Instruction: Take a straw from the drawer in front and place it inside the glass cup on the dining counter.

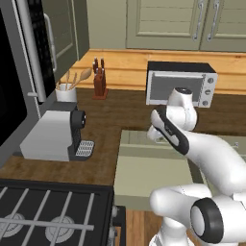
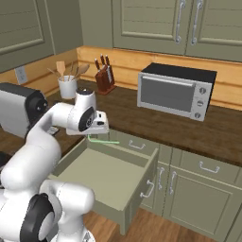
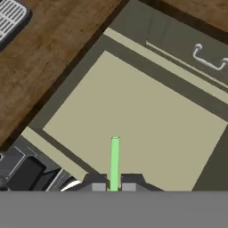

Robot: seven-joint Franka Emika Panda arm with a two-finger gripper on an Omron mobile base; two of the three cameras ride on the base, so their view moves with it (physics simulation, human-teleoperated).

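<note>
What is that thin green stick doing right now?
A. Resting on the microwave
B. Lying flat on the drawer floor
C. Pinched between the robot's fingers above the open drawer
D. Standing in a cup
C: the straw juts from the shut gripper over the open drawer.

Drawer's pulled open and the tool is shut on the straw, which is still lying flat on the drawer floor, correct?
Not quite. The drawer is open and the tool is shut on the straw, but the straw is lifted clear above the drawer floor, as the right base view shows.
</note>
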